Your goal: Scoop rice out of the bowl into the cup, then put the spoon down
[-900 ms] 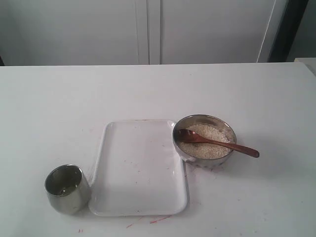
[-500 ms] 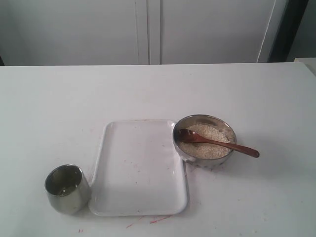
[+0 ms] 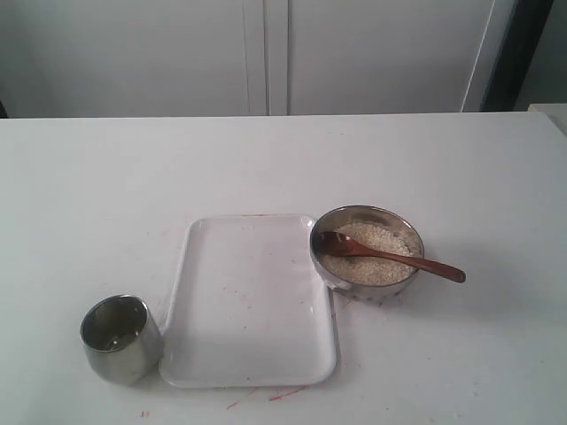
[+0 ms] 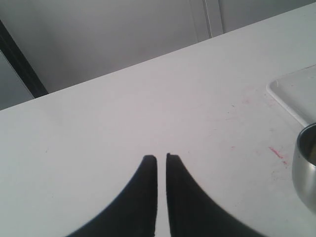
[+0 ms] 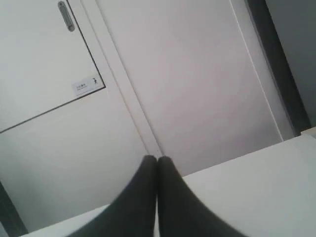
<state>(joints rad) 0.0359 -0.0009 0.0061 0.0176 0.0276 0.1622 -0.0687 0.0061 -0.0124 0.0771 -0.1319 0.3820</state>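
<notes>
The steel bowl stands right of the table's middle, holding a mound of off-white rice. The dark wooden spoon lies across it, its oval end on the rice and its handle sticking out over the right rim. The small steel cup stands at the front left; its edge also shows in the left wrist view. My left gripper hovers above bare table beside the cup, its fingers a thin slit apart and holding nothing. My right gripper is shut and empty, pointing at the cabinet wall. Neither gripper shows in the exterior view.
A white rectangular tray lies between cup and bowl, touching the bowl's left side; its corner shows in the left wrist view. Faint red marks dot the white table. White cabinet doors stand behind the table.
</notes>
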